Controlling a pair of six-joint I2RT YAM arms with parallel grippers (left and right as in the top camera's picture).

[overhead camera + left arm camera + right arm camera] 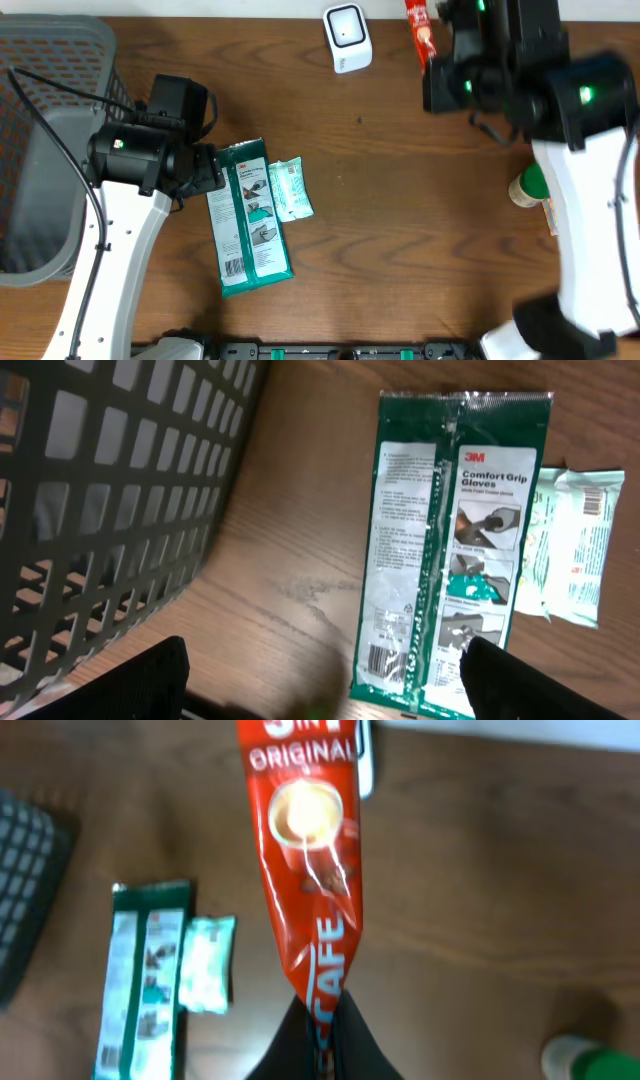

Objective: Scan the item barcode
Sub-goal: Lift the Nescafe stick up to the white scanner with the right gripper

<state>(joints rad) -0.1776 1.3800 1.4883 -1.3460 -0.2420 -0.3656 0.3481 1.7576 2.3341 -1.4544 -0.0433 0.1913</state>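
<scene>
Perhaps shop checkout: scanner (346,37), basket (55,70).

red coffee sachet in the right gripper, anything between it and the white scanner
Nothing visible. The red sachet, held by the right gripper with jaws shut, sits beside the scanner, only bare table between.

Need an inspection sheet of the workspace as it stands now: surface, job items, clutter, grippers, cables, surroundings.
Surface: brown wooden table, no spills seen.
Job's things: red coffee sachet, held by one end near the white scanner.
Clutter: green glove packet lying flat, small wipes packet against its edge; green-capped bottle at the right; grey basket at the left.
Grippers: left gripper open and empty, above the table beside the glove packet; right gripper shut on the sachet.
Cables: black cable crossing over the basket.
Surroundings: a plain white strip seen beyond the table's far edge.
</scene>
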